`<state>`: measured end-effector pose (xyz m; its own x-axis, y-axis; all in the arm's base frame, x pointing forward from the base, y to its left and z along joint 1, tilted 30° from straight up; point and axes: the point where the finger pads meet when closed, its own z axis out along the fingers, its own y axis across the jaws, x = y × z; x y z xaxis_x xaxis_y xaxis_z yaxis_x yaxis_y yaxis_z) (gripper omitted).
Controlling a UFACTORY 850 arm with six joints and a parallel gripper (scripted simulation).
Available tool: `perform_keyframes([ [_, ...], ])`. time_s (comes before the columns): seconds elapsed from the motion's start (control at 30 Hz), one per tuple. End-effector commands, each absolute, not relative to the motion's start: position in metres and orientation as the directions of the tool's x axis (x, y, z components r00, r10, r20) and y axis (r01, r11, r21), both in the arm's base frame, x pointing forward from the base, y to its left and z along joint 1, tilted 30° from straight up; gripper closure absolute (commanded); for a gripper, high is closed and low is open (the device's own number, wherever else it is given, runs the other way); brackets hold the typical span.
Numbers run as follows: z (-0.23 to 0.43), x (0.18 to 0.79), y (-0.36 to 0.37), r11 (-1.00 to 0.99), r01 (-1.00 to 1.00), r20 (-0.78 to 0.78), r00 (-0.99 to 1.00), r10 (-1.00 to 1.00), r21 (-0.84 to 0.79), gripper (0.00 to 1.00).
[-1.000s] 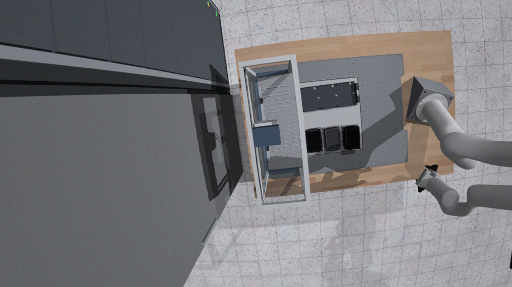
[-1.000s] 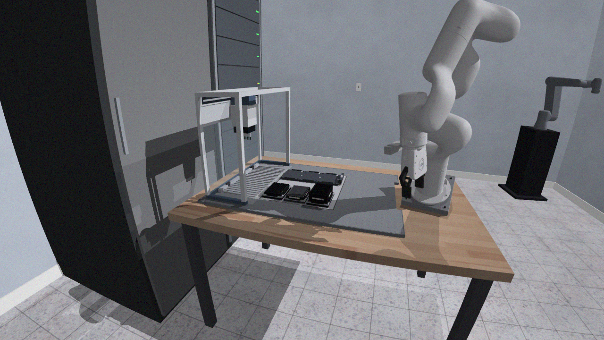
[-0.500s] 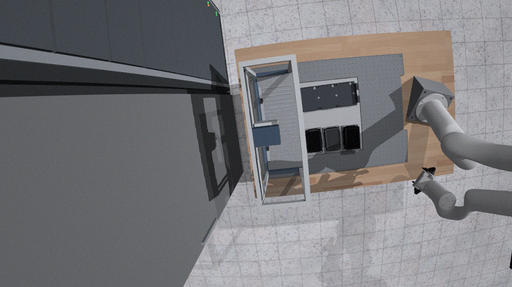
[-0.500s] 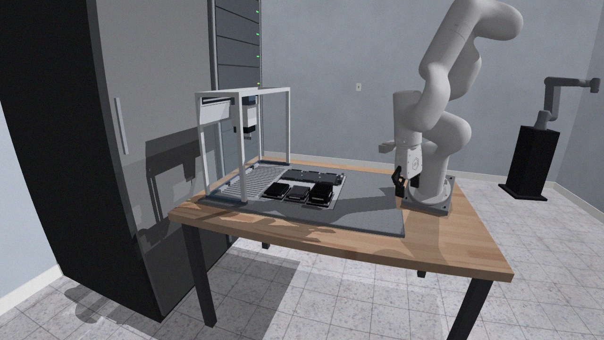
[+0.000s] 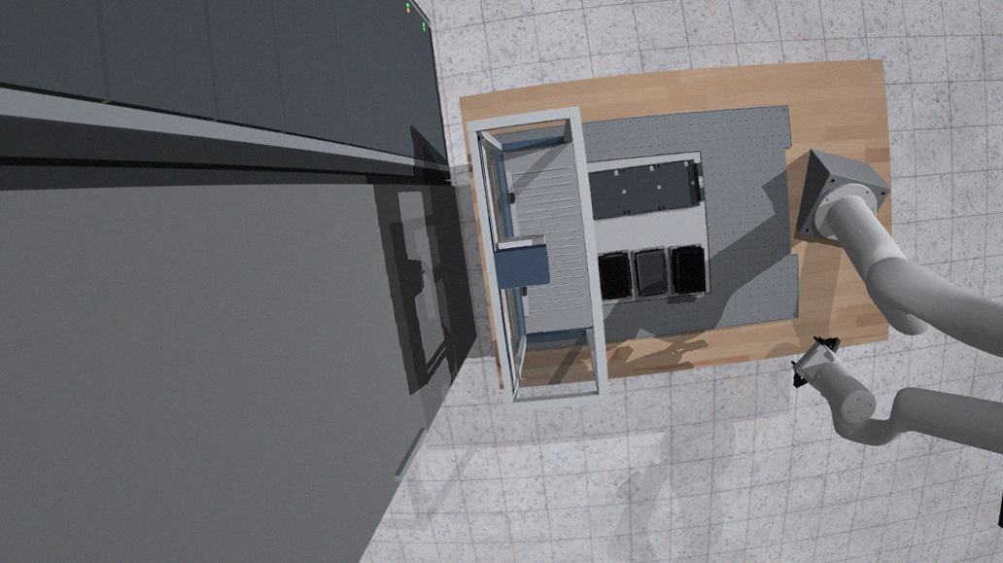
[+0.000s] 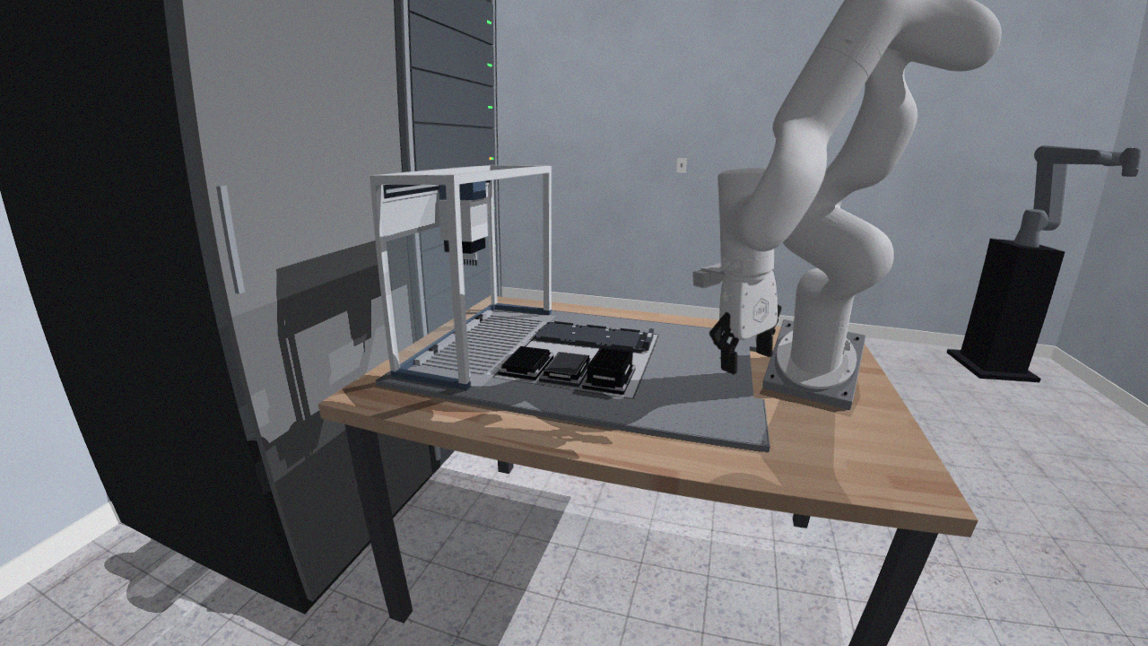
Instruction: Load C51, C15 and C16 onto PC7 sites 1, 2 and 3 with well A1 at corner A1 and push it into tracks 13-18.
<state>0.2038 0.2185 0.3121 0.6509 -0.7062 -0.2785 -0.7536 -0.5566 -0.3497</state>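
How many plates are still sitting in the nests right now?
3, in a row beside the carrier: one nearest the arm's base, one in the middle, one nearest the rails. The gripper is open and empty.

Wooden table (image 6: pixel 842 474) on dark legs, standing on a tiled floor (image 6: pixel 642 578). Directly on the top: a grey perforated mat (image 6: pixel 682 401) covering most of the middle, and the arm's square base plate (image 6: pixel 844 395) at the right, touching the mat's right edge. At the far left, a white open frame (image 6: pixel 461 276) over a ribbed rail deck (image 6: pixel 490 341). On the mat, a paler apron (image 6: pixel 642 365) carrying a long dark carrier (image 6: pixel 589 333) at the far side and three dark plates in nests (image 6: pixel 566 365) in a row at the near side.
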Motion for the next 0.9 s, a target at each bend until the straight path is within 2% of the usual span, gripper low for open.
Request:
perform_keyframes([
  [0.0,0.316,0.219,0.219,-0.547,-0.763,-0.286,0.641,-0.713,-0.345,0.00],
  [0.87,0.323,0.312,0.202,-0.393,-0.872,-0.336,0.478,-0.812,-0.293,0.00],
])
